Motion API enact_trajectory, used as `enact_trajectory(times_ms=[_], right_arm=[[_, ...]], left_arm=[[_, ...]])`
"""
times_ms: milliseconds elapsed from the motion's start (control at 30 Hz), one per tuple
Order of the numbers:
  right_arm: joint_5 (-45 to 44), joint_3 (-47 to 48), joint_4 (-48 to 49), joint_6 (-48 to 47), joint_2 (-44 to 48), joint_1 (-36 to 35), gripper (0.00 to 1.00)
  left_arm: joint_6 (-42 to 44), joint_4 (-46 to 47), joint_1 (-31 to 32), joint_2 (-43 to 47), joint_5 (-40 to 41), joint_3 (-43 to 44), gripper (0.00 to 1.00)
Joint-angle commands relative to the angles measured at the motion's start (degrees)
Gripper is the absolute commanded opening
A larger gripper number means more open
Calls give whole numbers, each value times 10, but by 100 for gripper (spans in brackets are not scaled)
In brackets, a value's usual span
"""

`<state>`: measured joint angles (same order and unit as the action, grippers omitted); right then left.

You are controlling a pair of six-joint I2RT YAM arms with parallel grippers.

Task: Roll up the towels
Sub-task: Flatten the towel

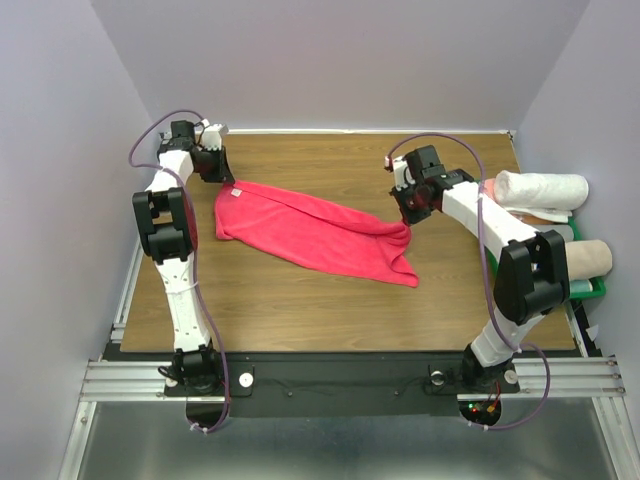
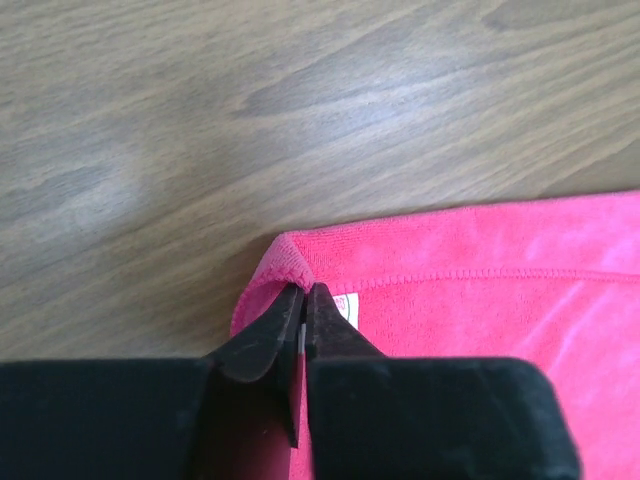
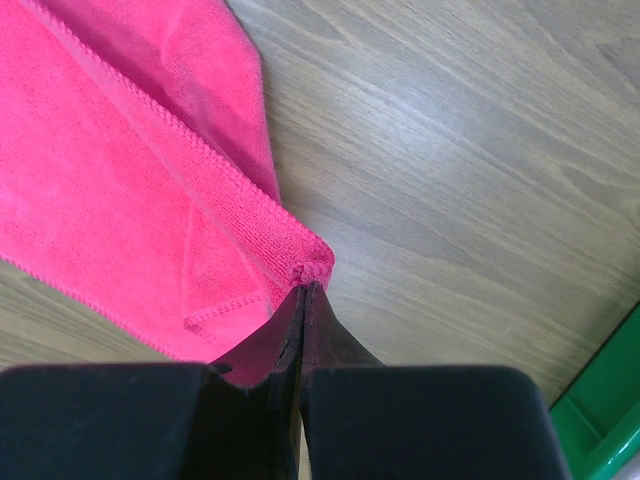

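The left fingers (image 2: 312, 305) are pinched shut on a corner of the red towel (image 2: 480, 300), right beside its white tag (image 2: 347, 306). The right fingers (image 3: 310, 300) are clamped on a corner at the opposite end. Between the two pairs the red towel lies on the tabletop (image 1: 330, 310) as a loose, partly folded band, with no roll begun. Beyond the right fingers, a white towel (image 1: 540, 188) and a beige towel (image 1: 590, 258) sit already rolled at a green bin (image 1: 598, 288). I judge the straightening unfinished and this towel's rolling entirely left.
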<state>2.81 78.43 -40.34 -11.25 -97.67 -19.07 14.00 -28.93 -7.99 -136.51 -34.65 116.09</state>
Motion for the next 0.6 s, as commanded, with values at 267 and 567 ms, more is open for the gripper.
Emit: enact_trajectory(times_ms=[267,567], right_arm=[[9,103,7,-13,16,65,1],[36,180,11,-5,70,97,1]], left_arm=[[-8,-46,-20,128,-43,56,0],[9,-92,-30,308,-52,31,0]])
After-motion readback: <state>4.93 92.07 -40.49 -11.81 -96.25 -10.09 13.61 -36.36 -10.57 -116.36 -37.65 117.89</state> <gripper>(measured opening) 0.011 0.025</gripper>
